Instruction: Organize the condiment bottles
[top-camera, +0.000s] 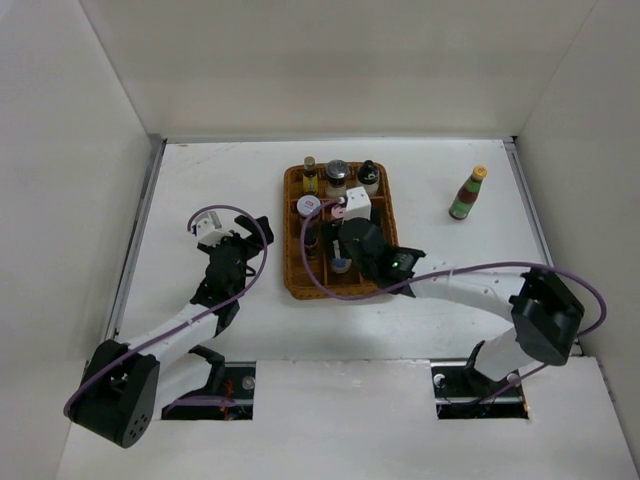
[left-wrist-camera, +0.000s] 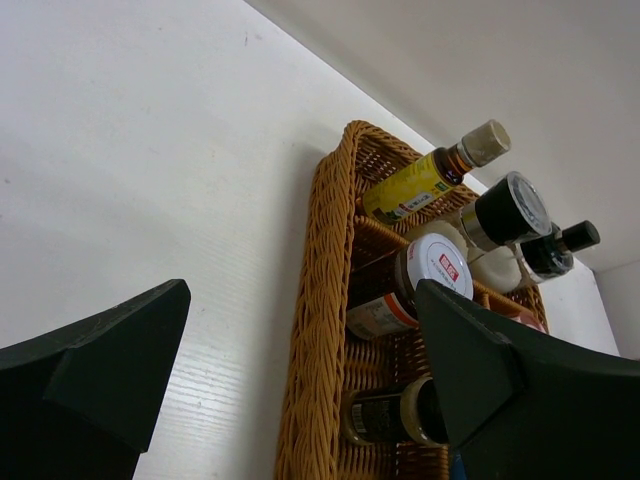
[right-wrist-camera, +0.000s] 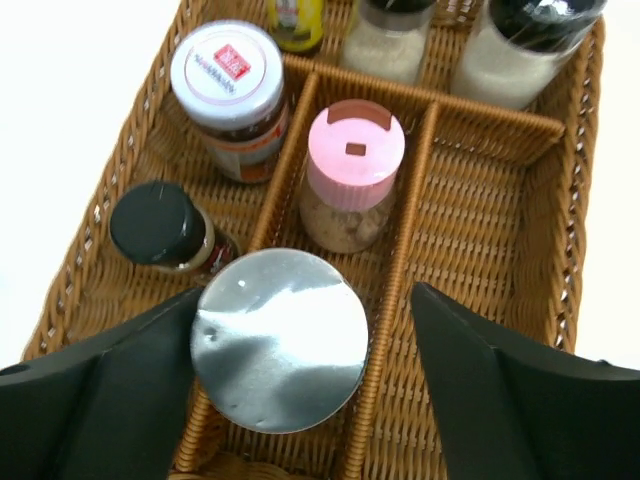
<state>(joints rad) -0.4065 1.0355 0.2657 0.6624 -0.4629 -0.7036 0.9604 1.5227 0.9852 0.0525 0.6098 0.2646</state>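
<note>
Most of the condiment bottles stand in the wicker tray (top-camera: 290, 240). One red-label sauce bottle (top-camera: 466, 193) with a yellow cap stands alone on the table at the far right. My right gripper (right-wrist-camera: 305, 295) hangs open over the tray, its jaws on either side of the silver-lidded shaker (right-wrist-camera: 279, 340). The left finger is against the lid and the right finger stands clear of it. Beyond the shaker are the pink-lidded jar (right-wrist-camera: 354, 170), a white-lidded jar (right-wrist-camera: 228, 75) and a black-capped bottle (right-wrist-camera: 158, 225). My left gripper (top-camera: 256, 238) is open and empty, left of the tray.
The tray's right-hand compartment (right-wrist-camera: 480, 220) holds nothing. Three more bottles line its far row, among them a yellow-label bottle (left-wrist-camera: 410, 185). White walls close in the table on the left, back and right. The left gripper (left-wrist-camera: 302, 290) faces the tray's left wall (left-wrist-camera: 320, 330).
</note>
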